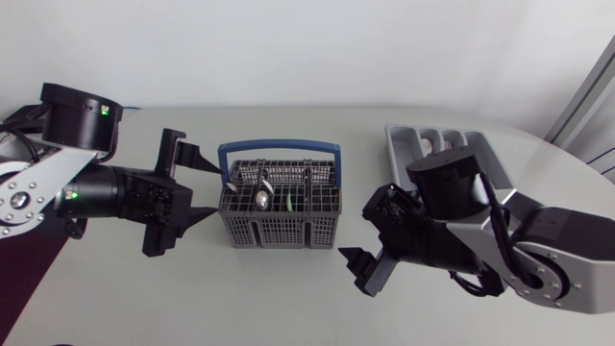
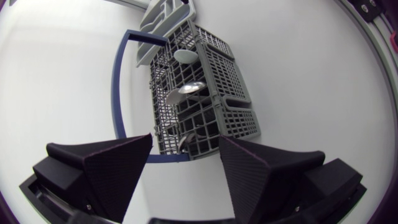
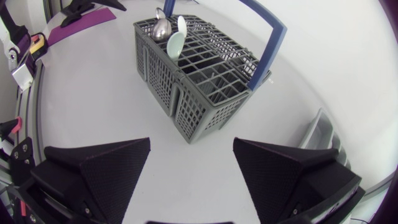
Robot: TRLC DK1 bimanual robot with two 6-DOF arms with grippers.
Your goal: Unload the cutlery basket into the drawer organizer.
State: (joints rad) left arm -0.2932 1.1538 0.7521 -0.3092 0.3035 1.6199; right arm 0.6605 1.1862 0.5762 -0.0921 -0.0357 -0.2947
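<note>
A: anything non-task?
B: the table (image 1: 288, 298), white, matte, plain top
A: edges?
B: head view, far edge straight at 12 o'clock, curving round toward 3 o'clock; a purple mat's edge at 8 o'clock
A: wrist views?
B: same white top in both, evenly lit

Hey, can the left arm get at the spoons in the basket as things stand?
Probably yes. The left gripper, fingers open, sits right beside the basket with nothing between them, and the spoons stick up out of its open top. The handle arches above the basket and may crowd the approach.
</note>
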